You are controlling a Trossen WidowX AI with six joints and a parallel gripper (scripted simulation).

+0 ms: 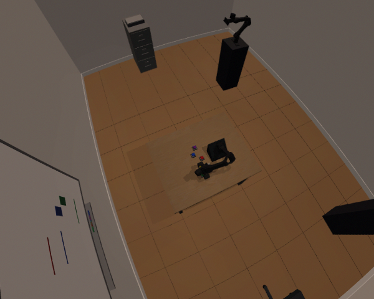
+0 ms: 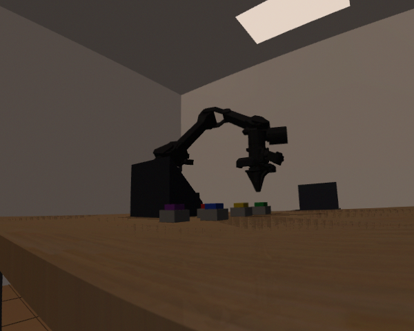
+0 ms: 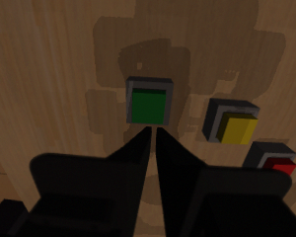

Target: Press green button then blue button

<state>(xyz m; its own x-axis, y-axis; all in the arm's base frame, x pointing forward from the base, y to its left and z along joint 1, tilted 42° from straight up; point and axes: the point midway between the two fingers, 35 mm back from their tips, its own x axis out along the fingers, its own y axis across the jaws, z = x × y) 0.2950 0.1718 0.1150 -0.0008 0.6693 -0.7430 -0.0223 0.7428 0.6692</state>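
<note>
Green square push-button (image 3: 148, 106) in grey housing sits on wooden tabletop (image 3: 49, 74); black hand (image 3: 153, 133) hovers above it, fingers together, empty; yellow button (image 3: 235, 127) at 3 o'clock.

Top view: black arm's closed gripper (image 1: 201, 174) covers the green square button; only a sliver of green shows there, and the yellow one can't be made out. Purple (image 1: 194, 147), blue (image 1: 192, 155) and red (image 1: 201, 157) square buttons too small for detail. Exterior view: red button (image 2: 202, 205) mostly hidden behind blue button (image 2: 213, 205). Wrist view: red button (image 3: 277, 167) partly covered by the dark gripper body, whose lower part is cut off by the bottom edge.
</note>
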